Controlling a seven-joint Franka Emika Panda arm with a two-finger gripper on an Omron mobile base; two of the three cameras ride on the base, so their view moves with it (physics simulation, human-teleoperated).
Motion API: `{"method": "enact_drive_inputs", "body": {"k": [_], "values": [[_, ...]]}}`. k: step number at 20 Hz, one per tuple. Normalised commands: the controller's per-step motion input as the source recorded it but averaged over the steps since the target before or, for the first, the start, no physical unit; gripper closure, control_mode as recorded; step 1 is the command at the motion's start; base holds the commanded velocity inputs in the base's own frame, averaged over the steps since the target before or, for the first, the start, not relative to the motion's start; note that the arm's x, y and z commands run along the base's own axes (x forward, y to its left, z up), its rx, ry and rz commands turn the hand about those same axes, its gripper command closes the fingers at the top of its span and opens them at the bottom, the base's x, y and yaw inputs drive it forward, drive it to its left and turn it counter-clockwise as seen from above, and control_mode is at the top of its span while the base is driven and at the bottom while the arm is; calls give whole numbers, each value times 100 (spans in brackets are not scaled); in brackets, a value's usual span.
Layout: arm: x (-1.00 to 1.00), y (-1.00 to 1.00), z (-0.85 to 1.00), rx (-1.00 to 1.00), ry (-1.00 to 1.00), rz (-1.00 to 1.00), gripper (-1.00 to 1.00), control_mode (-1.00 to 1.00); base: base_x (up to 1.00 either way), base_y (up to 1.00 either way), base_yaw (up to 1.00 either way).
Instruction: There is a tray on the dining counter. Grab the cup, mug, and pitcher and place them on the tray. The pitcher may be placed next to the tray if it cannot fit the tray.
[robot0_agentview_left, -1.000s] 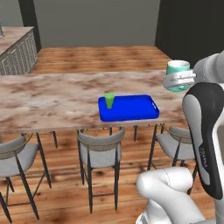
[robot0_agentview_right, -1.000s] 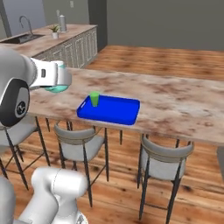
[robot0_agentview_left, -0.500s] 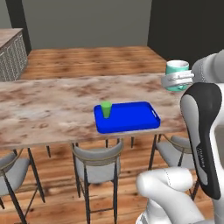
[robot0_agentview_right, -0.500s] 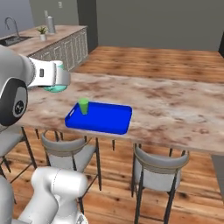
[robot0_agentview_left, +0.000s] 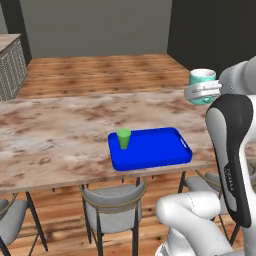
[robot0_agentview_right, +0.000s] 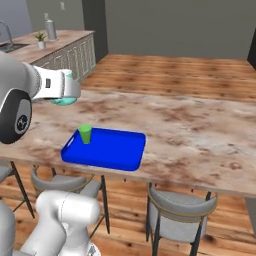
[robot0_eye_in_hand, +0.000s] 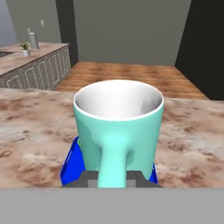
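My gripper (robot0_agentview_left: 201, 93) is shut on the handle of the light teal mug (robot0_agentview_left: 202, 82), which it holds upright in the air above the dining counter (robot0_agentview_left: 55, 135), to the right of and above the blue tray (robot0_agentview_left: 160, 150). In the hand view the mug (robot0_eye_in_hand: 118, 127) has a white, empty inside, and a corner of the tray (robot0_eye_in_hand: 72, 164) peeks out below it. The green cup (robot0_agentview_left: 123, 138) stands upright at the tray's left end. From the right base view the mug (robot0_agentview_right: 63, 101) and gripper (robot0_agentview_right: 62, 89) are to the left of and above the cup (robot0_agentview_right: 85, 134) and tray (robot0_agentview_right: 112, 152). The pitcher is out of view.
Grey stools (robot0_agentview_left: 112, 200) (robot0_agentview_right: 182, 210) are tucked under the counter's near edge. A second worktop with cream cabinets (robot0_agentview_right: 65, 50), a small plant (robot0_agentview_right: 40, 39) and a faucet stands at the back left. Wooden floor lies beyond the counter.
The whole picture has shifted: the base has driven nearer the dining counter, so the tray and cup appear larger and lower. The mug stays in the gripper at the same height.
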Motion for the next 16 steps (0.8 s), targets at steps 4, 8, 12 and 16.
{"method": "enact_drive_inputs", "body": {"k": [4, 8, 12, 16], "values": [[0, 0, 0, 0, 0, 0, 100, 100, 39, 0, -2], [0, 0, 0, 0, 0, 0, 100, 100, 19, -1, 0], [0, 0, 0, 0, 0, 0, 100, 100, 21, -1, 0], [7, 0, 0, 0, 0, 0, 100, -100, 16, 0, 0]]}}
